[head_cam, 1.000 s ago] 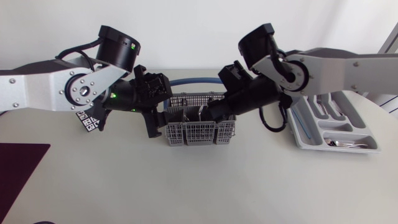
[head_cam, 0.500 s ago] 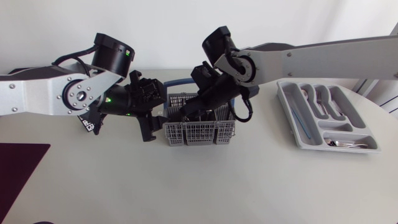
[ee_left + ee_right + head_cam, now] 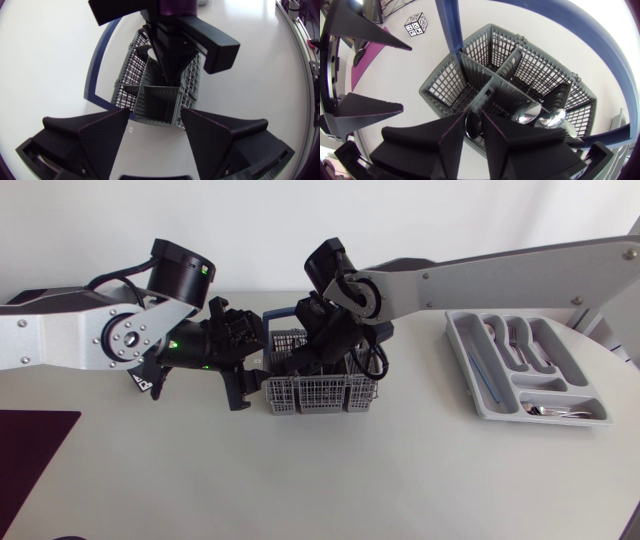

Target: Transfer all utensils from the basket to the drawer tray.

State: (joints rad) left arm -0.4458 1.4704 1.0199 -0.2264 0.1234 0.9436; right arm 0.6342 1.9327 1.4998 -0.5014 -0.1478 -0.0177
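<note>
Right hand [image 3: 473, 126] has swung into the grey lattice basket [image 3: 320, 393] with spoons [image 3: 540, 119].

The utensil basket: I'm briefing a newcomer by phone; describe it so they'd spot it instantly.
On the white table, find where the left arm and right arm meet. The basket is the grey divided box there; unlike the solid-walled drawer tray on the right arm's side, its walls are open grid.

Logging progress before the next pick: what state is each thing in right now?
Grey plastic mesh basket with blue handle: upright, shiny spoons inside.
Grey compartmented drawer tray: partly filled.
Left black gripper: open, at basket's end.
Right black gripper: down in basket, grip unclear.
</note>
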